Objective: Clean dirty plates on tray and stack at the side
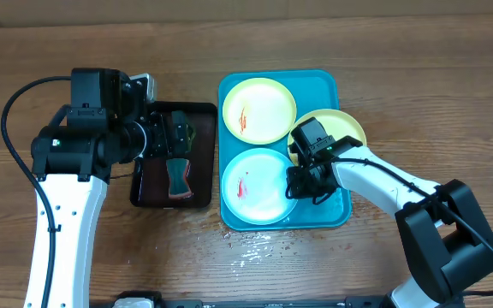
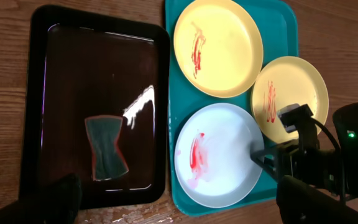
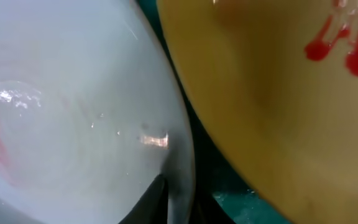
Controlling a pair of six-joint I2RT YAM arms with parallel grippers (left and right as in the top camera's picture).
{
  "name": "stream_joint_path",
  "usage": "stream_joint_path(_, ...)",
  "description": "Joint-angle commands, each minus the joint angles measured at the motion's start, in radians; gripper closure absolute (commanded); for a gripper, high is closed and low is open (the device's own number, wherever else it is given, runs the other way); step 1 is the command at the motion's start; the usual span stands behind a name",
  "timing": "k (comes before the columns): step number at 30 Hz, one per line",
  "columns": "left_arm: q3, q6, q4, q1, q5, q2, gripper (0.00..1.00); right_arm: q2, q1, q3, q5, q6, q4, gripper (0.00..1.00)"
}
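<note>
Left arm [image 1: 62,205] rises from the near edge, wrist bent inward. Left gripper [image 1: 178,137] points down, jaws spread wide, holding nothing. Right arm [image 1: 383,181] stretches low toward the left. Right gripper [image 1: 301,181] is pinched onto the white plate [image 1: 255,188] at its rim, one fingertip [image 3: 157,202] showing there.

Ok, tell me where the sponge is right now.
In the overhead view, the sponge lies in the near half of the dark tray, immediately left of the turquoise tray.

The wooden table [image 1: 400,51] bears 2 things: a dark tray [image 1: 202,145] just beside a turquoise tray [image 1: 323,90].
</note>
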Motion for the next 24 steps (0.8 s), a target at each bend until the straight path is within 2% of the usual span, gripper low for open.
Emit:
stream_joint_path(1,0.021,0.031,-0.006,0.008,-0.01,0.001,0.0,0.035,-0.01,-0.015,0.108,0.025,0.034,0.96)
stream_joint_path(3,0.021,0.033,-0.019,0.008,-0.035,0.003,0.02,0.035,-0.023,-0.015,0.143,0.058,0.05,0.96)
stream_joint_path(5,0.019,0.032,-0.043,0.008,-0.066,0.01,0.08,0.035,-0.04,-0.013,0.16,0.092,0.05,0.96)
stream_joint_path(9,-0.012,-0.011,-0.079,0.008,-0.136,0.044,0.09,0.035,-0.069,-0.013,0.151,0.103,0.045,0.96)
stream_joint_path(16,-0.14,-0.148,-0.048,0.008,-0.187,0.169,0.28,0.035,-0.07,-0.013,0.163,0.137,0.039,0.96)
stream_joint_path(20,-0.188,-0.155,0.021,0.008,-0.18,0.276,0.36,0.035,-0.07,-0.013,0.168,0.137,0.034,0.96)
stream_joint_path(22,-0.192,-0.154,0.045,0.007,-0.177,0.33,0.45,0.035,-0.07,-0.013,0.168,0.137,0.034,0.96)
stream_joint_path(24,-0.192,-0.146,0.057,0.005,-0.176,0.383,0.49,0.035,-0.07,-0.013,0.168,0.137,0.034,0.96)
